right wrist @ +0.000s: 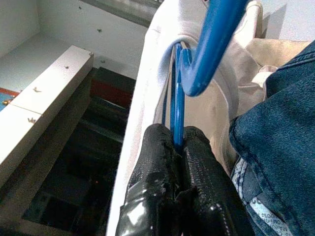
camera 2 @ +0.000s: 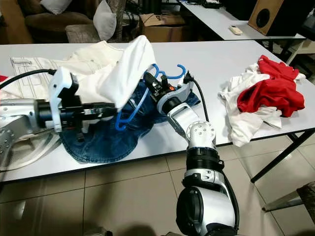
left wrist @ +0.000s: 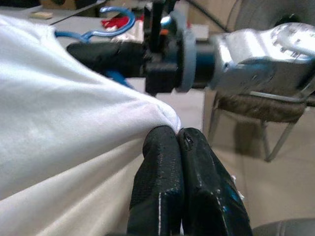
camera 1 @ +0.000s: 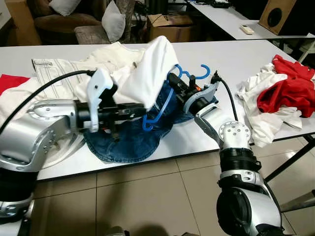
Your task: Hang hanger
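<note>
A blue plastic hanger (camera 1: 162, 105) is held above the table, part of it inside a white shirt (camera 1: 147, 73). My right gripper (camera 1: 173, 81) is shut on the hanger near its hook (camera 1: 203, 70); in the right wrist view its fingers (right wrist: 162, 187) pinch the blue hanger (right wrist: 179, 98). My left gripper (camera 1: 142, 112) is shut on the white shirt's edge, lifting the cloth over the hanger. In the left wrist view its fingertips (left wrist: 177, 162) clamp the white shirt (left wrist: 64, 118). The hanger's far arm is hidden under the shirt.
Blue jeans (camera 1: 128, 135) lie on the white table (camera 1: 236, 56) under both grippers. Cream trousers (camera 1: 64, 69) spread at the back left. A pile of red and white clothes (camera 1: 280, 96) sits at the right edge. Chairs and boxes stand beyond the table.
</note>
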`<state>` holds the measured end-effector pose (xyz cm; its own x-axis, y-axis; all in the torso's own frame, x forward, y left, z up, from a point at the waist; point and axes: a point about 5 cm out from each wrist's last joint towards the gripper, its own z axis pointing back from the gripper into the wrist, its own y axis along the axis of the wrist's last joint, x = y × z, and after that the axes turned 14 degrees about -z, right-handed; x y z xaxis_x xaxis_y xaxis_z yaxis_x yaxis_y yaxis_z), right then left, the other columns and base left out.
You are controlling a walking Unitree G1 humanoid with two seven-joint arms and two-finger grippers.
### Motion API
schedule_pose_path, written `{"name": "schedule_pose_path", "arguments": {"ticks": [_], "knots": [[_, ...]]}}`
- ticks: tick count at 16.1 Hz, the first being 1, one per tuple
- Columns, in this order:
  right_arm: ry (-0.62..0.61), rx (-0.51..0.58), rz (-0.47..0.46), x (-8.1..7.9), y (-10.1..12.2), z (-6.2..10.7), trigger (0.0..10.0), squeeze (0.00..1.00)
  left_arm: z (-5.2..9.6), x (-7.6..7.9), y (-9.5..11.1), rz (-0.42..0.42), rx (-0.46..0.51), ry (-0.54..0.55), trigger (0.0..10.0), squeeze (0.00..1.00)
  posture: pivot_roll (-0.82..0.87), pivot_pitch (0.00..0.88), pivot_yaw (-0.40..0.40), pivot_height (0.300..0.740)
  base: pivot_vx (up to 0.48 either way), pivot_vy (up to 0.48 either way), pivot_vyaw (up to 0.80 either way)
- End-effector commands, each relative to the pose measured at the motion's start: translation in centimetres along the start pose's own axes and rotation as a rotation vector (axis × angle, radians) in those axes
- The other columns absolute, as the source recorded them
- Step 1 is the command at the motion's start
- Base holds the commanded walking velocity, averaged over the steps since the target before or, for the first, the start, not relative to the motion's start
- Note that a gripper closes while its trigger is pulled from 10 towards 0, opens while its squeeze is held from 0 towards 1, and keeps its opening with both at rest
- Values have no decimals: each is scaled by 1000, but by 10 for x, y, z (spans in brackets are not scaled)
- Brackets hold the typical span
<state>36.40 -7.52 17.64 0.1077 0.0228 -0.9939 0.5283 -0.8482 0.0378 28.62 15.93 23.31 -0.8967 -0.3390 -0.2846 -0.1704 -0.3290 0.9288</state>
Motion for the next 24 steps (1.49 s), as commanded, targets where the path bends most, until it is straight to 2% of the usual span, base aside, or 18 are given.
{"name": "schedule_pose_path", "arguments": {"ticks": [1, 3, 4, 6, 9, 11, 13, 14, 16, 17, 18, 19, 20, 21, 24], "knots": [[43, -7, -17, -12, -11, -11, 10000, 0, -2, 1, 15, -21, 57, -29, 0, 0, -58, 0, -47, 740, 0, 0, 0], [49, 57, -66, -14, -2, -13, 10000, 0, 1, 4, 5, -38, -16, -74, 0, 0, -58, 0, -42, 740, 0, 0, 0], [51, 96, -80, -15, 4, -13, 10000, 0, 3, 6, 4, -24, -9, -92, 0, 0, -57, 0, -42, 740, 0, 0, 0], [64, 141, -121, -17, 10, -15, 10000, 0, 1, 12, 9, 19, 72, -134, 0, 0, -50, 0, -49, 740, 0, 0, 0], [62, 139, -112, -19, 6, -20, 10000, 0, -7, 16, 10, 27, 89, -164, 0, 0, -50, 0, -49, 740, 0, 0, 0], [37, 108, -65, -16, -5, -24, 10000, 0, -22, 5, 29, 53, 248, -79, 0, 0, -48, 0, -54, 740, 0, 0, 0], [28, 103, -65, -14, -9, -26, 10000, 0, -30, 2, 36, 77, 298, -54, 0, 0, -50, 0, -52, 740, 0, 0, 0], [14, 101, -77, -13, -12, -26, 10000, 0, -37, 5, 38, 73, 298, -77, 0, 0, -53, 0, -48, 740, 0, 0, 0], [15, 99, -112, -15, -14, -25, 10000, 0, -41, 0, 34, 59, 257, -10, 1451, 0, -57, 0, -42, 740, 0, 0, 0], [21, 100, -137, -16, -12, -23, 10000, 0, -41, -5, 34, 58, 250, 42, 6078, 0, -60, 0, -39, 740, 0, 0, 0], [19, 102, -143, -15, -10, -19, 10000, 0, -41, -8, 37, 63, 255, 70, 10000, 0, -59, 0, -37, 740, 0, 0, 0], [15, 99, -149, -14, -8, -16, 10000, 0, -43, -5, 40, 92, 262, 47, 10000, 0, -58, 0, -36, 740, 0, 0, 0], [14, 102, -156, -12, -5, -14, 10000, 0, -48, 2, 37, 86, 220, 3, 10000, 408, -65, 0, -35, 740, 0, 0, 0], [12, 108, -166, -11, -4, -12, 10000, 0, -53, 7, 33, 68, 178, -9, 10000, 1000, -68, 0, -37, 740, 0, 0, 0], [2, 123, -178, -9, -1, -8, 10000, 0, -56, 15, 34, 28, 166, -58, 10000, 1000, -77, 0, -39, 740, 0, 0, 0]]}}
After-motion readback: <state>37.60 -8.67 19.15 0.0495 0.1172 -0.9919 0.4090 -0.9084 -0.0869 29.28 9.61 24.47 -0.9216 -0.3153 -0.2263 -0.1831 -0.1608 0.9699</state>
